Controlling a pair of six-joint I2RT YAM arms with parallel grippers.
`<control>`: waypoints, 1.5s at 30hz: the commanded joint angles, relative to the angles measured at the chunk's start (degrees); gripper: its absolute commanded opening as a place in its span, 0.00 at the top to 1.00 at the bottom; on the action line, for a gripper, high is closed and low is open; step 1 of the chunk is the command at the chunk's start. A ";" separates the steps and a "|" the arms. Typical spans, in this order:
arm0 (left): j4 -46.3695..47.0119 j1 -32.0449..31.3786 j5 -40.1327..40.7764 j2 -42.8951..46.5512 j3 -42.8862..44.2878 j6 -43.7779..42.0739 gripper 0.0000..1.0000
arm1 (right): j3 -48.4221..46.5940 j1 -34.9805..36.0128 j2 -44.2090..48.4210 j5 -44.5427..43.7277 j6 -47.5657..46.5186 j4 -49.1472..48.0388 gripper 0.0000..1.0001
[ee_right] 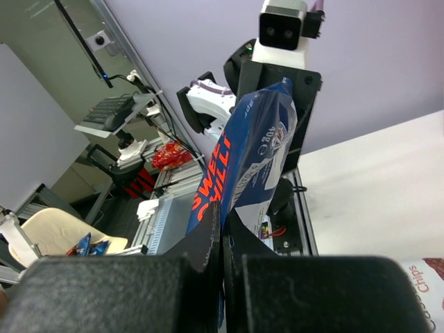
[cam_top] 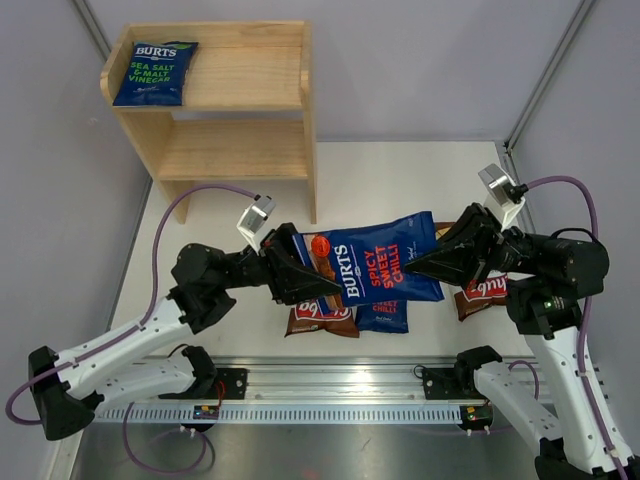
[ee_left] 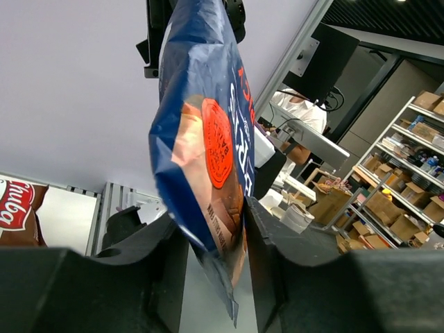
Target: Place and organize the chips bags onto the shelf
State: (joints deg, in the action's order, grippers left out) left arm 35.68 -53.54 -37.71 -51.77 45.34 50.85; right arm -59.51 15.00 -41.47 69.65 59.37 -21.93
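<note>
**Item:** chilli bag (cam_top: 375, 262), dark blue with red lettering.
**Location:** hanging in the air in front of the shelf (cam_top: 308, 120) and off to its right, touching neither tier.
**Long axis:** running left to right, roughly parallel to the shelf's front edge, with the printed face pointing up.
**Left gripper** (cam_top: 292, 268): gripping the end of the bag nearer the shelf. Its fingers (ee_left: 159, 277) are pressing on both faces, and the jaws are standing partly apart around the puffed bag.
**Right gripper** (cam_top: 432, 262): pinching the flat seam at the end farther from the shelf, with the jaws all but meeting.
**Bearing:** the shelf is lying farther back and to the left of the bag. The left arm is sitting nearer to it, so that arm is probably the one carrying the bag in.
**Also on the shelf:** vinegar bag (cam_top: 155, 72), lying flat at the left end of the top tier.
**In front of the shelf, under the held bag:** brown bag (cam_top: 320, 318), lying flat.
</note>
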 commanded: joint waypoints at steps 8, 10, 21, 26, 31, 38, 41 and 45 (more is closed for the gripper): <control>-3.77 -0.43 1.60 6.85 -0.34 -3.74 0.76 | -8.86 0.20 -2.73 -1.44 -18.30 19.81 1.00; -4.83 -0.43 1.33 7.29 -0.69 -3.74 0.79 | -10.88 0.20 -3.70 -1.53 -20.08 23.84 1.00; -14.56 -0.43 2.73 7.73 1.33 -6.98 0.99 | -15.46 0.20 -8.88 -1.79 -20.08 24.56 0.91; -21.08 -0.43 13.78 10.28 2.64 -7.61 1.00 | -20.73 0.29 -8.72 -11.18 -29.90 38.17 0.08; -29.34 -0.34 24.76 13.53 8.16 -8.40 1.00 | -25.39 0.20 -5.91 -29.07 -39.05 54.70 0.01; -51.90 4.64 45.35 9.95 24.58 -3.85 1.00 | -27.33 0.29 -3.53 -42.67 -40.57 61.75 0.01; -54.49 16.20 41.25 6.26 29.78 3.60 1.00 | -26.28 0.20 -3.44 -41.70 -39.69 60.87 0.01; -47.91 33.65 28.68 3.26 31.29 14.61 1.00 | -24.96 0.20 -3.09 -41.09 -39.16 60.25 0.01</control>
State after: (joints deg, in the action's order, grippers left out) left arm -13.82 -28.34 -3.01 -45.30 74.78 55.31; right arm -85.14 15.38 -44.27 30.35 20.64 38.11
